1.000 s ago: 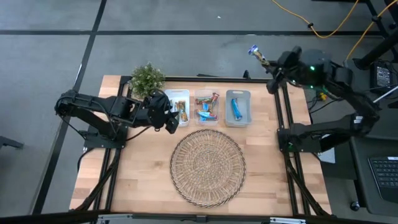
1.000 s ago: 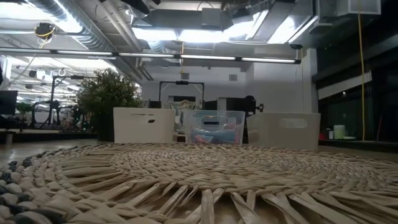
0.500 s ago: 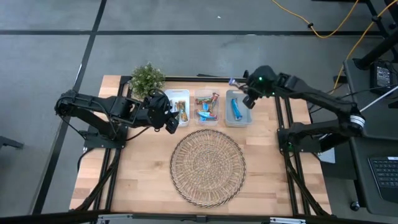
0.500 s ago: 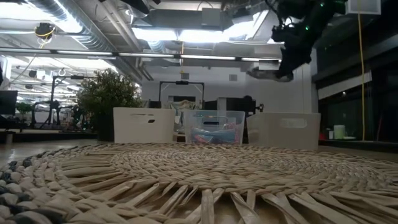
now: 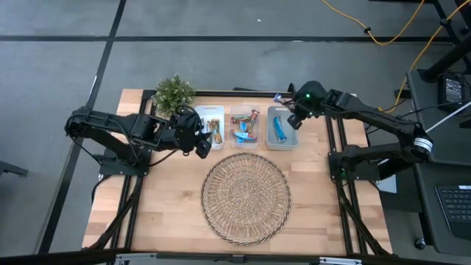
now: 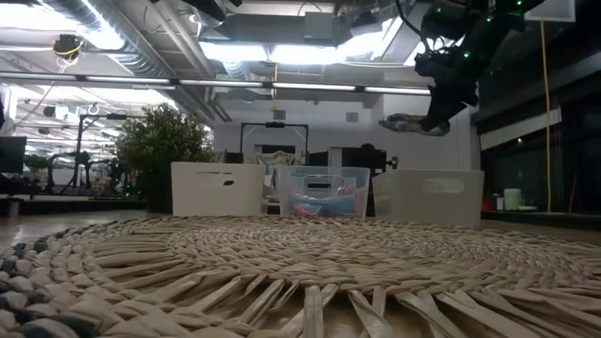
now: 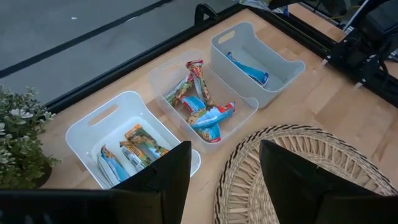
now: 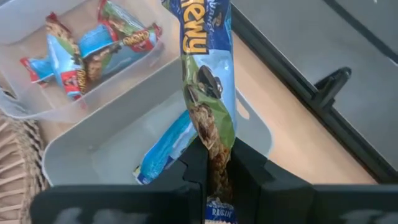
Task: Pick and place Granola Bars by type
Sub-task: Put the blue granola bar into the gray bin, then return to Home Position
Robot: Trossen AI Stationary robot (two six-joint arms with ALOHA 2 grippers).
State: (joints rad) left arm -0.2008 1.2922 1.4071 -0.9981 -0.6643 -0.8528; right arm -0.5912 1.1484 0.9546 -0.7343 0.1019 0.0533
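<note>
Blue granola bar (image 8: 208, 93) carried to the right-hand bin (image 5: 282, 127)

Right gripper (image 8: 216, 163) clamps the bar above that bin, where 1 blue bar (image 8: 163, 151) lies. Next: lower, then release. Left gripper (image 5: 200, 140), fingers parted and empty, waits beside the left bin (image 5: 210, 125).

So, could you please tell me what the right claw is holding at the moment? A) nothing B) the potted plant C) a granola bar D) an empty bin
C: the right claw is shut on a granola bar, above the bin holding one blue bar.
</note>
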